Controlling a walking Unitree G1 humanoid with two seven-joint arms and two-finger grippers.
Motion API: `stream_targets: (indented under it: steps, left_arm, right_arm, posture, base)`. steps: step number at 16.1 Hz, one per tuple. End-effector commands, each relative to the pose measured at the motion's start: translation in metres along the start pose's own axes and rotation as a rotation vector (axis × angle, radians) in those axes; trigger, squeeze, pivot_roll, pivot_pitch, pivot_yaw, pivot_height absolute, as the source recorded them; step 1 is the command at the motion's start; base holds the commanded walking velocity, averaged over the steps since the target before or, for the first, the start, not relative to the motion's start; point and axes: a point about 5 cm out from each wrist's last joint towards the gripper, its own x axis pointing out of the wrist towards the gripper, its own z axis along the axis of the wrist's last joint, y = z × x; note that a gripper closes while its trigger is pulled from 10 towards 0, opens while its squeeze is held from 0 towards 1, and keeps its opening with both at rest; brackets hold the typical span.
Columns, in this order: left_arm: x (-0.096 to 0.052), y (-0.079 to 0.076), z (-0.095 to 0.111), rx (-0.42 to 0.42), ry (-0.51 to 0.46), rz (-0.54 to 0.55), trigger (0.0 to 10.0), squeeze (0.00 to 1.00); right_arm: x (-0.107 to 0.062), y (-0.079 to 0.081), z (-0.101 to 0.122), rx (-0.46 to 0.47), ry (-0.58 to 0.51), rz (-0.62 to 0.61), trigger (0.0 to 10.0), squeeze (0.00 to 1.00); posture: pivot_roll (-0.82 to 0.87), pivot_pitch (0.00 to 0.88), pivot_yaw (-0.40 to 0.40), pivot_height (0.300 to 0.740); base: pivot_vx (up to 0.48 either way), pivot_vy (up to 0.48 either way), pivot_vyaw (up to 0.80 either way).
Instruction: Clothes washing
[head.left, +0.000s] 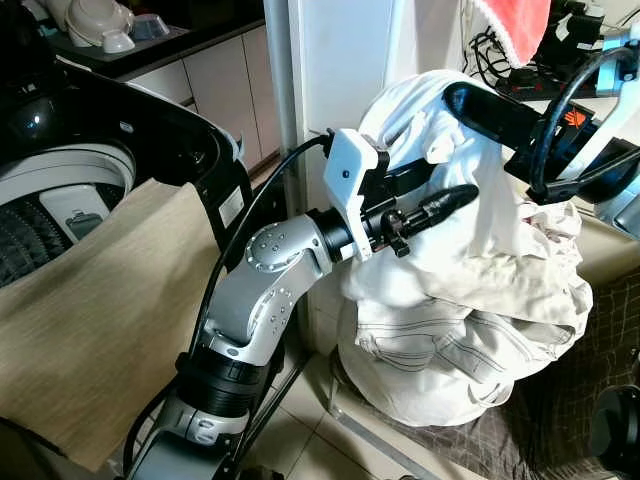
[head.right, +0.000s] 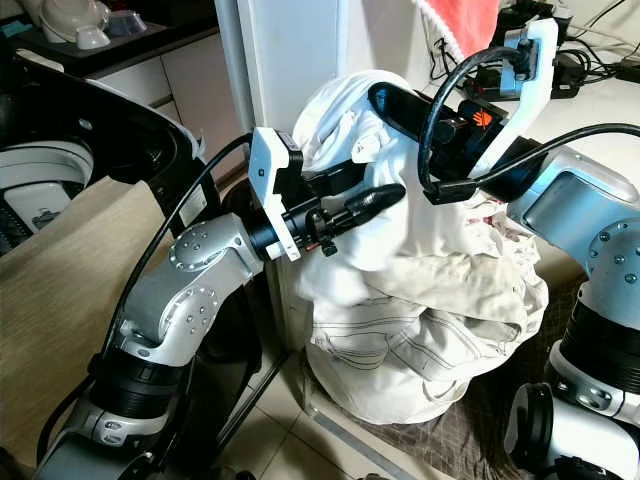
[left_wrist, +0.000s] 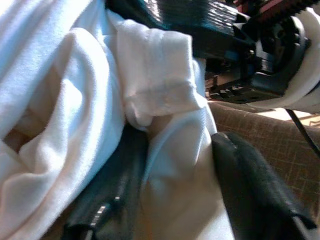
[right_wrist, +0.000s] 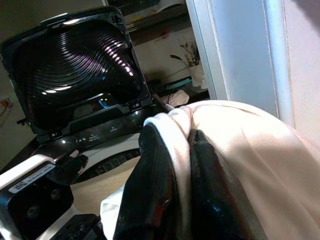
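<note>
i see a tall heap of white laundry (head.left: 470, 330) standing on a brown checked cloth (head.left: 560, 420) at floor level, just beside a white pillar (head.left: 340, 70). my left gripper (head.left: 440, 195) is pushed into the upper part of the heap; in the left wrist view its fingers (left_wrist: 115, 200) stand apart with a fold of white fabric (left_wrist: 165, 150) between them, so it is partly open around the cloth. my right gripper (head.right: 400, 105) sits on top of the heap; in the right wrist view its fingers (right_wrist: 150, 190) are pressed nearly together on a strip of white cloth (right_wrist: 175, 135), holding it. the washing machine (head.left: 90, 190) stands to my left with its black lid (right_wrist: 80, 65) raised and the drum (head.left: 30, 240) exposed. a beige cloth (head.left: 90, 330) lies draped over the machine's near edge
</note>
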Motion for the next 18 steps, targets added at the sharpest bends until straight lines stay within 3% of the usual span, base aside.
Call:
stream_targets:
  steps: [1,12,13,14,15,16,18]
  left_arm:
    - [-0.001,0.002,0.003,0.008,-0.014,0.02,0.0,0.0]
    - [-0.004,0.006,0.003,-0.001,-0.016,0.034,0.0,0.0]
    - [-0.004,0.007,0.004,0.0,-0.019,0.041,0.0,0.0]
    - [-0.005,0.01,0.005,0.004,-0.026,0.062,0.0,0.0]
    - [-0.007,0.016,0.007,0.021,-0.038,0.109,0.0,0.0]
    - [-0.01,0.024,0.011,0.042,-0.053,0.165,0.0,0.0]
    - [-0.023,0.048,0.028,0.107,-0.11,0.297,0.0,0.0]
  right_arm:
    - [-0.001,0.007,0.003,-0.025,-0.017,0.023,0.0,0.0]
    - [0.002,0.008,0.0,-0.029,-0.006,0.008,0.0,0.0]
    - [0.002,0.008,0.0,-0.03,-0.005,0.006,1.8,0.0]
    - [0.002,0.008,0.0,-0.031,-0.006,0.008,8.1,0.0]
    - [0.003,0.008,0.001,-0.015,-0.015,0.017,10.0,0.85]
    - [0.003,0.007,0.002,-0.001,-0.02,0.018,10.0,1.0]
    - [0.002,0.006,0.003,-0.012,-0.018,-0.002,10.0,1.0]
  posture:
    - [-0.17,0.0,0.057,0.74]
    - [-0.17,0.0,0.058,0.74]
    - [-0.17,0.0,0.058,0.74]
    - [-0.17,0.0,0.056,0.74]
    - [-0.17,0.0,0.056,0.74]
    - [-0.17,0.0,0.053,0.74]
    - [-0.17,0.0,0.052,0.74]
  base:
    - [0.0,0.0,0.0]
    - [0.0,0.0,0.0]
    - [0.0,0.0,0.0]
    - [0.0,0.0,0.0]
    - [0.0,0.0,0.0]
    - [0.0,0.0,0.0]
    - [0.0,0.0,0.0]
